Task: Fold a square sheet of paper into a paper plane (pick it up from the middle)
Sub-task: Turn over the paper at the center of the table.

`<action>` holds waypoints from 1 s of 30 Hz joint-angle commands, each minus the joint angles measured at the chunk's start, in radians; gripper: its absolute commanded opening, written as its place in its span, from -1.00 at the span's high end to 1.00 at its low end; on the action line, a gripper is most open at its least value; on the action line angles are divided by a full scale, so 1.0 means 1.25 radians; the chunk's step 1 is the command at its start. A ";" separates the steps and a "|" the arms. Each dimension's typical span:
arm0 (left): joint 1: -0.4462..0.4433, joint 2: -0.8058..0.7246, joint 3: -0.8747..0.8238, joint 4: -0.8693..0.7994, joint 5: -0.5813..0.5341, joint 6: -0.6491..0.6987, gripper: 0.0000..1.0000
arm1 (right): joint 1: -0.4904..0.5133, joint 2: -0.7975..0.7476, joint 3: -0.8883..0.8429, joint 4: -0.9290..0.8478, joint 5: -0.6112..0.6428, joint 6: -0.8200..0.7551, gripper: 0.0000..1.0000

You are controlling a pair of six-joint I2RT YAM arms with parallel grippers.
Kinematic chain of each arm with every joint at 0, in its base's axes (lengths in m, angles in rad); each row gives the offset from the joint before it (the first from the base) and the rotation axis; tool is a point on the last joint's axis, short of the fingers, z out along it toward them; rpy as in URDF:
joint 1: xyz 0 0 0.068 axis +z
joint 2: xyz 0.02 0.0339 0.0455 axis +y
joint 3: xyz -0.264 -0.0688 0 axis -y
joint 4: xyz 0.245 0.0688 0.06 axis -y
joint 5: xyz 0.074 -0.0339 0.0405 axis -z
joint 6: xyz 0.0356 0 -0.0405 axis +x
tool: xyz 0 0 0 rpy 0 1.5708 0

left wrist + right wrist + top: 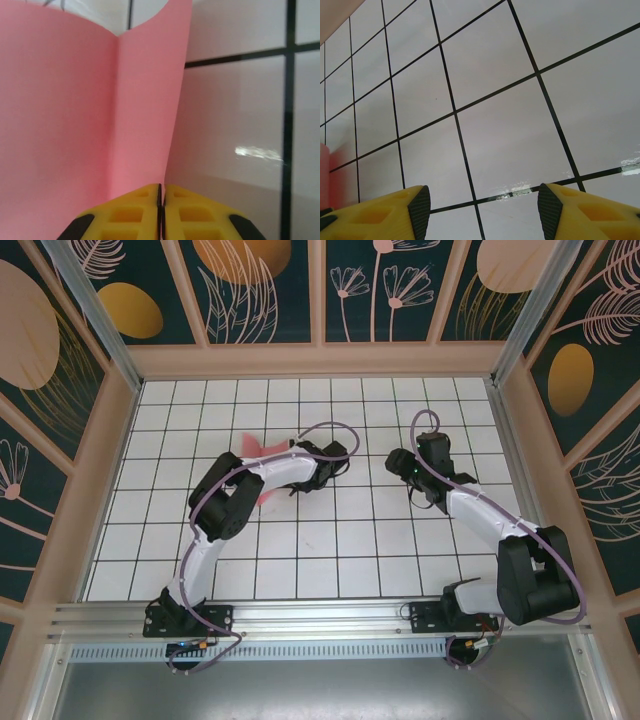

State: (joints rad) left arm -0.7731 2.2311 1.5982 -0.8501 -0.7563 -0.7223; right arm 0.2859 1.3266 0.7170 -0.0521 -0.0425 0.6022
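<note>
The square sheet of paper (75, 110) stood on edge directly ahead of my left fingers (161, 190), its near edge running down into the seam between them. Those fingers were closed to a hairline, and I judged them to be pinching the sheet by a narrow margin. A straight vertical crease (118, 115) ran up the paper just left of the seam, splitting it into two flat panels; the top edge dipped where they met. The paper was thin, matt, salmon-pink and unmarked. To the right of it lay the counter (240, 100), glossy white tiles ruled by black grid lines (289, 100), with a streak of glare. My right fingers (482, 199), yellow with black pads (420, 205), stood wide apart and held nothing, hovering over bare tiles. A pink blur (326, 170) sat beyond the left one, well apart.

The risk, as I judged it, lay in that slim hold. Any slackening would let the light sheet slide out and fall flat on the slick counter, where it would be awkward to lift. A hard squeeze or sideways pull could add a stray crease or tear the edge, spoiling the paper plane.
</note>
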 commanded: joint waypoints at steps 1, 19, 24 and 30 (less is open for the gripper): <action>-0.004 0.001 0.010 0.039 0.044 0.016 0.71 | -0.009 -0.023 -0.014 0.004 0.002 0.012 -0.24; 0.025 -0.368 -0.176 0.334 0.459 0.028 -0.24 | 0.030 0.048 -0.008 0.089 -0.219 0.015 -0.34; 0.120 -0.494 -0.332 0.466 0.566 -0.028 -0.38 | 0.140 0.135 0.041 0.142 -0.282 0.051 -0.42; 0.228 -0.540 -0.484 0.584 0.662 -0.071 -0.35 | 0.247 0.273 0.142 0.158 -0.298 0.088 -0.41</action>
State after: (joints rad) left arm -0.5190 1.5677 1.0500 -0.2352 -0.0364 -0.7673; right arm 0.5621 1.6203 0.8291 0.0978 -0.3775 0.6731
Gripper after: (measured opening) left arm 0.686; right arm 0.710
